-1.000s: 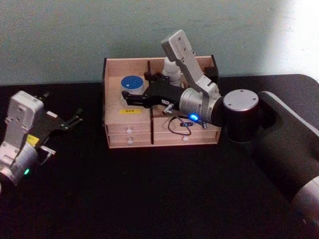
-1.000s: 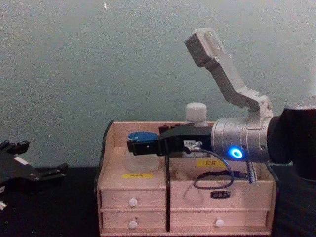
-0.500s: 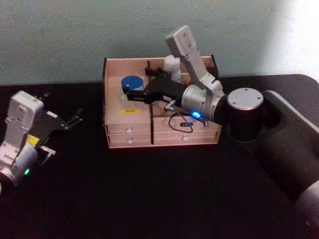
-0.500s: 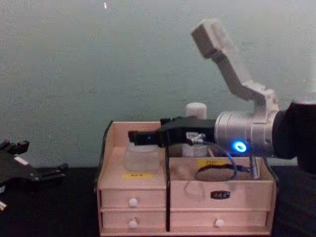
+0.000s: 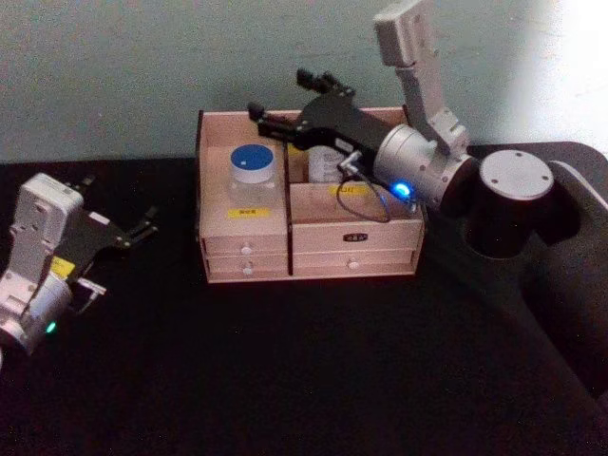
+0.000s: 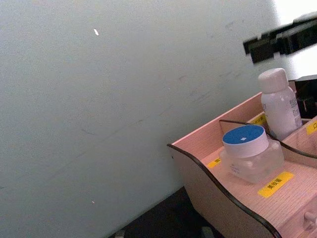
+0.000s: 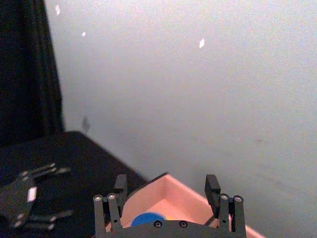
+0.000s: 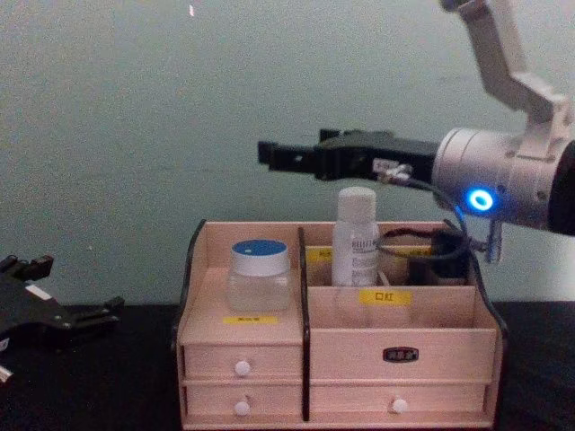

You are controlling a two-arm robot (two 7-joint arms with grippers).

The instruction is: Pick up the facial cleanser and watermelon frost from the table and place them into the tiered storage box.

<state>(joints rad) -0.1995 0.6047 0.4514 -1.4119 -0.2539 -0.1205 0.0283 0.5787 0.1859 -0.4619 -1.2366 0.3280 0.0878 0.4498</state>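
This looks like a robot test bench in a lab, not a home. A bare black worktop (image 5: 285, 380) stands hard against a plain pale green wall (image 8: 180, 108) with no shelves or decoration. At the worktop's far edge sits 1 wooden storage box (image 8: 395, 355) with yellow labels, staged as a prop. 2 robot arms reach over the worktop from its left and right edges.
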